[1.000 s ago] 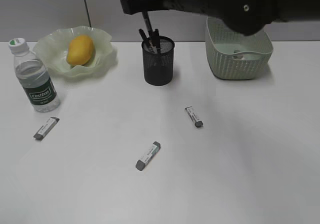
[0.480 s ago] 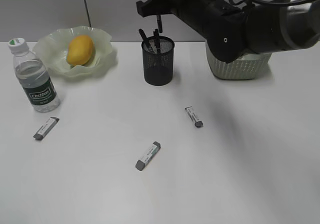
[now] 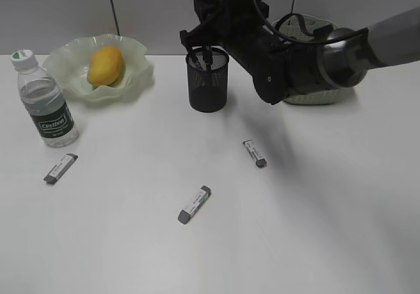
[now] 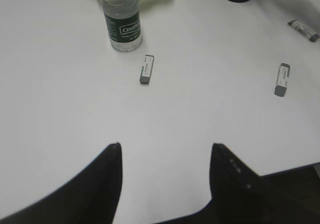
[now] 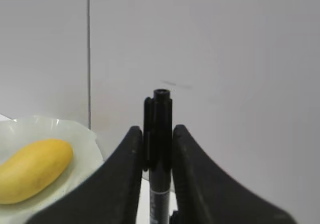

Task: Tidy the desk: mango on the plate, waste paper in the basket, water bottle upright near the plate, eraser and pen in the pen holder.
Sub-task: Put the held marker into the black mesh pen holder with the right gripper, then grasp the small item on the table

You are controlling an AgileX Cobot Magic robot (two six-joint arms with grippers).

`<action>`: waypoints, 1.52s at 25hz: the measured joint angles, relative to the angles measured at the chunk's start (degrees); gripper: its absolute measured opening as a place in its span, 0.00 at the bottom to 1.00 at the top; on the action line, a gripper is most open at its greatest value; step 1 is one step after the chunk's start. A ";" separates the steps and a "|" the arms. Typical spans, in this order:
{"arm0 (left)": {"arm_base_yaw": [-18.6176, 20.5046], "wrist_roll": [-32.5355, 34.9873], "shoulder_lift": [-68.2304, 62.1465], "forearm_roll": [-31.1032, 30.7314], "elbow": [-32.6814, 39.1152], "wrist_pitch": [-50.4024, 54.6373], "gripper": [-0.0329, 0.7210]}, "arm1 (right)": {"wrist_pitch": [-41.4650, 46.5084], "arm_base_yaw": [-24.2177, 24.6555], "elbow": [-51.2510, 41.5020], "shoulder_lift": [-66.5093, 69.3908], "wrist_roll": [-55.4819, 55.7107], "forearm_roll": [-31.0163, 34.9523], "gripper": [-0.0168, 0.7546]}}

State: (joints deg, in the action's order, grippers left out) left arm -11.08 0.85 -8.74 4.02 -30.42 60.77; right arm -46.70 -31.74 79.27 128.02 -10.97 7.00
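The right gripper [image 5: 156, 149], pinching a pen [image 5: 157, 134], has dropped lower over the pen holder [image 3: 208, 81].

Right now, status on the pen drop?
Right tool shut on pen above pen holder. Left tool open, idle. Three erasers on desk.

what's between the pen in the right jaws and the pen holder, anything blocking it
Nothing visible blocks it. The right gripper holds the pen upright directly over the pen holder. Other pens already stand inside, but the opening looks roomy enough.
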 joint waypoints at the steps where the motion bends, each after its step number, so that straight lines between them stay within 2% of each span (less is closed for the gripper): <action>1: 0.00 0.00 0.00 0.00 0.00 0.00 0.61 | 0.00 0.00 0.05 0.61 0.00 0.71 0.28; 6: 0.00 0.00 0.00 0.00 0.00 0.00 0.60 | 0.79 0.17 0.05 1.79 0.00 2.70 0.45; 11: 0.00 0.00 0.00 0.00 0.00 0.00 0.60 | 1.81 0.17 0.05 1.48 0.00 2.70 0.51; 14: 0.00 0.00 0.00 0.00 0.00 0.00 0.60 | 8.12 0.17 0.05 -1.53 0.00 2.58 0.51; 18: 0.00 0.00 0.00 0.00 0.00 0.00 0.60 | 26.75 0.17 0.12 -9.48 0.00 1.58 0.51; 24: 0.00 0.00 0.00 0.00 0.00 0.00 0.60 | 64.62 0.25 0.38 -18.20 0.00 0.95 0.51; 27: 0.00 0.00 0.00 0.00 0.00 0.00 0.60 | 78.34 0.25 0.38 -20.29 0.00 1.00 0.51; 33: 0.00 0.00 0.00 0.00 0.00 0.00 0.60 | 96.49 0.25 0.38 -22.88 1.51 0.49 0.51; 38: 0.00 0.00 0.00 0.00 0.00 0.00 0.60 | 108.75 0.25 0.38 -23.60 7.16 -4.23 0.52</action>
State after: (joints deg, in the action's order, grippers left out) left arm -11.08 0.85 -8.74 4.02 -30.42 60.77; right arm 62.05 -31.50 79.65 104.42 -3.80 2.77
